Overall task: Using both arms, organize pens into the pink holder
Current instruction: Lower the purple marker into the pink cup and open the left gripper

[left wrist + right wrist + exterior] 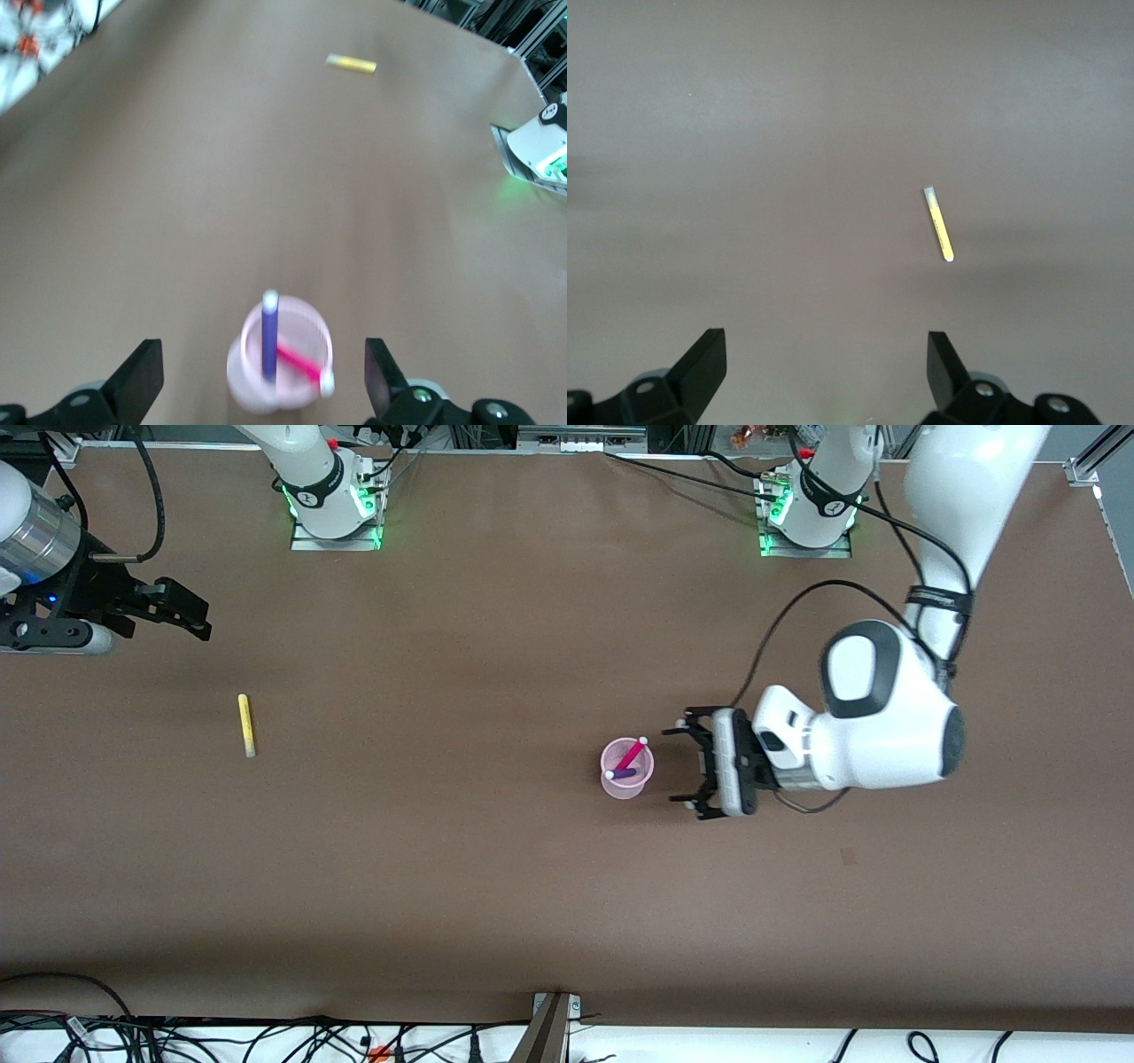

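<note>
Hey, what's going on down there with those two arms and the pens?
Left gripper open beside pink cup, empty. Magenta pen and purple pen in cup. Right gripper open, waiting. Yellow pen on table, nothing blocking.

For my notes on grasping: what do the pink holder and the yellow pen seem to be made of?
The pink holder looks like thin translucent plastic with a smooth finish: the magenta pen and purple pen show through its wall. The yellow pen seems to be opaque matte plastic with a pale end, though this is less certain.

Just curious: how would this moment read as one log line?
left claw: open beside pink holder | holder: magenta pen, purple pen | yellow pen: on table | right claw: open, waiting
</note>
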`<state>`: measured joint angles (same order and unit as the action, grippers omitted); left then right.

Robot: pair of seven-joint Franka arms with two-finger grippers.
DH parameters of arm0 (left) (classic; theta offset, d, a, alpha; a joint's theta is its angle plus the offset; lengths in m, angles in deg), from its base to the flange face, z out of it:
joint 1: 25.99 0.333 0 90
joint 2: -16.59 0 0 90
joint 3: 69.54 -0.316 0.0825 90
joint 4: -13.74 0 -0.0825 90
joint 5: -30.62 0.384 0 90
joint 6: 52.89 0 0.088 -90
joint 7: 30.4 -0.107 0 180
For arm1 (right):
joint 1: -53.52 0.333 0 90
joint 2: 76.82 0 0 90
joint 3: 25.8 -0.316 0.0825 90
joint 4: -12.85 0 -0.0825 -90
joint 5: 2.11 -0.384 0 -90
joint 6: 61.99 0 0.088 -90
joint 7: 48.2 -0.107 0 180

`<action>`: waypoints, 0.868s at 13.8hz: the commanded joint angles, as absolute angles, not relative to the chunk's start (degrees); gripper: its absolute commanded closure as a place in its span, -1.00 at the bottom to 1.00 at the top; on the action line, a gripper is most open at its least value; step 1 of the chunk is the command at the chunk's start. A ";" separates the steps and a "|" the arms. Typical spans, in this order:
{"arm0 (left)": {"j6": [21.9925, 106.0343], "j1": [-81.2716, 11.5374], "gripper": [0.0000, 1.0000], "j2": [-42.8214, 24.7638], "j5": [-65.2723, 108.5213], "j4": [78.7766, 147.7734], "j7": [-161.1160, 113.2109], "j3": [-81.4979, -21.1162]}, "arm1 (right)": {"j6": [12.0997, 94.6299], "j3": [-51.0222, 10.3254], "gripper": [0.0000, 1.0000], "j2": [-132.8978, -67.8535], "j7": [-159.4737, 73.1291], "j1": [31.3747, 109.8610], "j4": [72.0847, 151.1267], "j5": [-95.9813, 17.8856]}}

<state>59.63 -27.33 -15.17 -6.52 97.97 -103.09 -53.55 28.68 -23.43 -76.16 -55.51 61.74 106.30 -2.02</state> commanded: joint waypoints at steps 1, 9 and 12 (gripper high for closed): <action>52.96 -26.26 -1.00 -10.31 1.58 97.42 -90.13 -53.29 | 28.97 -24.13 -1.00 -77.18 -55.67 61.08 104.61 -1.85; 38.61 -26.08 -1.00 -6.00 22.52 88.89 -66.28 -53.55 | 28.36 -24.13 -1.00 -77.53 -55.67 61.08 104.69 -1.76; 38.61 -25.64 -1.00 -5.38 26.38 88.01 -59.51 -57.05 | 28.45 -24.13 -1.00 -77.53 -55.67 61.08 104.61 -1.76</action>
<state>39.92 -25.86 -6.07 23.19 89.14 -62.95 -55.07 29.20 -23.44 -77.16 -55.51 61.74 105.91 -2.02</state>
